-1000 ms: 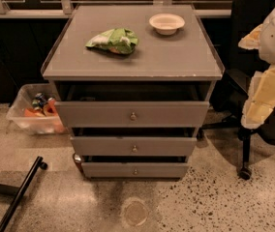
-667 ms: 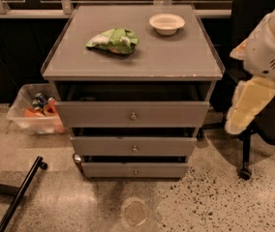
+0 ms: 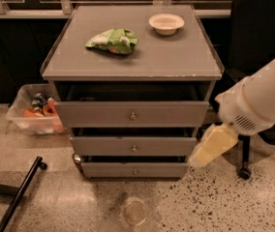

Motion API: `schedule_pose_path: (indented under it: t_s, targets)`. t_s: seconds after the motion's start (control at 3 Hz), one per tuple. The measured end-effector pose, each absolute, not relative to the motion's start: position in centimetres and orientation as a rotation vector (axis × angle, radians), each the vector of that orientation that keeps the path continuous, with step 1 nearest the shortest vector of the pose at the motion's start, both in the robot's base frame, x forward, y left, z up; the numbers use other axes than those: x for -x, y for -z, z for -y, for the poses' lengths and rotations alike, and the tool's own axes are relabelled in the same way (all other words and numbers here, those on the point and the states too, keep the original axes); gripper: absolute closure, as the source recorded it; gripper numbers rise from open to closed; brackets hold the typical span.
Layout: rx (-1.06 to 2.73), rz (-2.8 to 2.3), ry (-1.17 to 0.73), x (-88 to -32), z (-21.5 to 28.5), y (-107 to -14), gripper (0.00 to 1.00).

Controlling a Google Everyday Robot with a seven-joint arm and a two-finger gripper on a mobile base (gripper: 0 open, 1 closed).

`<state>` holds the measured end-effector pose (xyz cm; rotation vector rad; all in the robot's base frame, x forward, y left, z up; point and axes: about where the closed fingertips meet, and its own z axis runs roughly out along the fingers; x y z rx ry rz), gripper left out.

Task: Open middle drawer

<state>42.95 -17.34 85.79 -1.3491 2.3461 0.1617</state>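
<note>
Camera view: the middle drawer (image 3: 103, 146) lies just left of my claw (image 3: 200, 158), with its small knob (image 3: 134, 149) farther left at the front's centre and a dark gap above its front. The claw hangs blurred at the drawer's right end, and it is released. Up and left of the claw, the grey cabinet top (image 3: 176, 57) carries a green bag (image 3: 112, 40) and a pale bowl (image 3: 166, 23). Behind the claw stands a black chair (image 3: 258, 33). Far left sits a clear bin (image 3: 19, 112) on the speckled floor (image 3: 215, 202).
</note>
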Motion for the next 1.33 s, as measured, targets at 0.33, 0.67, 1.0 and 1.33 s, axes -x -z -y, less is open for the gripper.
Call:
schedule_pose_path:
  t_s: [0.33,0.67,1.0,1.33]
  targets:
    - [1.190,-2.361,-0.271,-41.7,14.4,-81.6,0.00]
    - [1.150,-2.320,-0.238,-43.0,14.1,-81.5,0.00]
    - [1.149,-2.321,-0.240,-43.0,14.1,-81.5,0.00]
    - [1.187,-2.326,-0.253,-44.4,12.5,-78.2,0.00]
